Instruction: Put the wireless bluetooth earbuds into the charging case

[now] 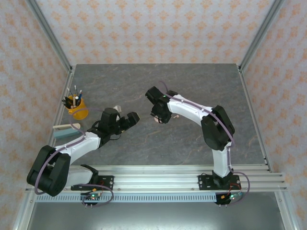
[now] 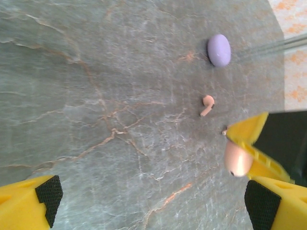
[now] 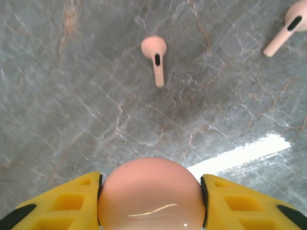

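Note:
My right gripper (image 3: 151,191) is shut on a round pale pink charging case (image 3: 151,199), one yellow finger pressed against each side. Beyond it two pale pink earbuds lie on the grey marble table, one (image 3: 155,52) straight ahead and one (image 3: 288,26) at the far right. In the left wrist view the same pink case (image 2: 237,159) sits in the right gripper's yellow fingers (image 2: 252,134), with a pink earbud (image 2: 207,104) and a shut lilac case (image 2: 219,50) farther off. My left gripper (image 2: 153,196) stands wide open over bare table, nothing between its fingers. From above, the left gripper (image 1: 125,120) and right gripper (image 1: 157,118) are close together mid-table.
A yellow cup of pens (image 1: 76,106) stands at the left edge, with a pale blue brush (image 1: 64,129) just in front of it. Metal frame rails (image 1: 252,103) border the table on both sides.

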Robot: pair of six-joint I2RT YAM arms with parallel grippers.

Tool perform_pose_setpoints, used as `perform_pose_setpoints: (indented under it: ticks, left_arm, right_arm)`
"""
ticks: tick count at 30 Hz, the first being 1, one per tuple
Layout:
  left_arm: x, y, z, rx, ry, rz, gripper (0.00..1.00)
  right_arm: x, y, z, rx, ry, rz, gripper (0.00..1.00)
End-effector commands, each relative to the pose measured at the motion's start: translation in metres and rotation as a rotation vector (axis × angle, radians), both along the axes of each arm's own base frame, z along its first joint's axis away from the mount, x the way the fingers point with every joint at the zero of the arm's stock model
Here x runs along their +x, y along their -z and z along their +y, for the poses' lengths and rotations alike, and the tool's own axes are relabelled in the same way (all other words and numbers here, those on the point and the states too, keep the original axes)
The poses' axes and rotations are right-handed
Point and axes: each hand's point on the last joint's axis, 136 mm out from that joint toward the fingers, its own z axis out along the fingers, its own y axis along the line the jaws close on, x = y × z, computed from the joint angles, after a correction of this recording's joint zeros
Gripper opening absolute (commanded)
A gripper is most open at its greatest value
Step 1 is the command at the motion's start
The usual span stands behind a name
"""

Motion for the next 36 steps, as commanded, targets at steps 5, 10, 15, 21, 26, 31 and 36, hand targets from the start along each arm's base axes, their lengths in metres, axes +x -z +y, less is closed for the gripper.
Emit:
perform_pose_setpoints:
  ticks: [5, 10, 15, 21, 26, 31, 36]
  left_arm:
    - [0.014, -0.013, -0.038, -0.048, 0.103, -0.19, 0.95]
    - [0.021, -0.013, -0.052, -0.061, 0.125, -0.244, 0.88]
    - [0.031, -0.014, -0.059, -0.082, 0.119, -0.275, 0.75]
    - [0.043, -0.017, -0.069, -0.131, 0.105, -0.303, 0.67]
    - [0.052, -0.022, -0.075, -0.168, 0.093, -0.326, 0.66]
    - [0.059, -0.027, -0.082, -0.175, 0.096, -0.337, 0.66]
    - [0.065, -0.027, -0.089, -0.185, 0.099, -0.34, 0.66]
  right_arm:
    - [0.022, -0.016, 0.008, 0.133, 0.109, -0.023, 0.39]
    - [0.029, -0.017, 0.013, 0.184, 0.137, -0.017, 0.39]
    - [0.033, -0.016, 0.017, 0.226, 0.157, -0.006, 0.39]
    - [0.036, -0.018, 0.021, 0.253, 0.166, -0.003, 0.38]
    - [0.036, -0.019, 0.021, 0.261, 0.169, 0.0, 0.38]
    - [0.036, -0.019, 0.023, 0.268, 0.167, 0.003, 0.37]
    - [0.036, -0.02, 0.027, 0.292, 0.163, 0.005, 0.37]
